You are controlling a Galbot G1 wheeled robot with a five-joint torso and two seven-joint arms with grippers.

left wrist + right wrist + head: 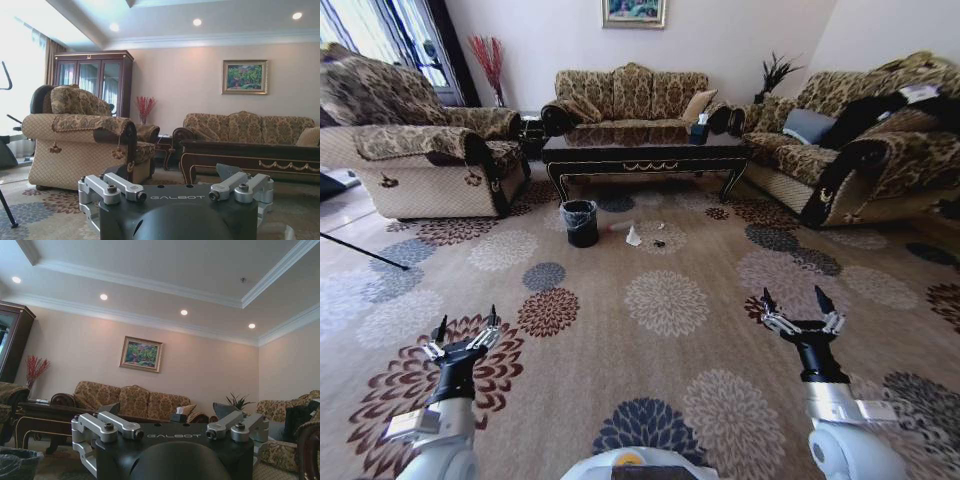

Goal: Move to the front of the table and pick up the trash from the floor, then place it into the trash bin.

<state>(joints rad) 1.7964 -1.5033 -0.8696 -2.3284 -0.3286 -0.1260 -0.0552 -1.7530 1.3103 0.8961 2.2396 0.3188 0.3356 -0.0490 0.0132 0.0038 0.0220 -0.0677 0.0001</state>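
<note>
The dark glossy table [645, 155] stands far ahead across the flowered floor [665, 300]. In front of it sits the black trash bin [581, 222] with a clear liner. The trash lies just right of the bin: a clear bottle [618, 227], crumpled white paper [634, 237] and a small dark bit [660, 243]. My left gripper [466, 327] and right gripper [799, 303] hover high over the carpet near me, both open and holding nothing, far short of the trash. The left wrist view faces the table [250, 157]. The bin [17, 462] shows at the edge of the right wrist view.
A patterned armchair [420, 150] stands at the left, a sofa [630, 95] behind the table, another sofa [860, 150] at the right. A tissue box [700, 128] sits on the table. A thin dark pole [360, 250] crosses the floor at the left. Wide carpet lies ahead.
</note>
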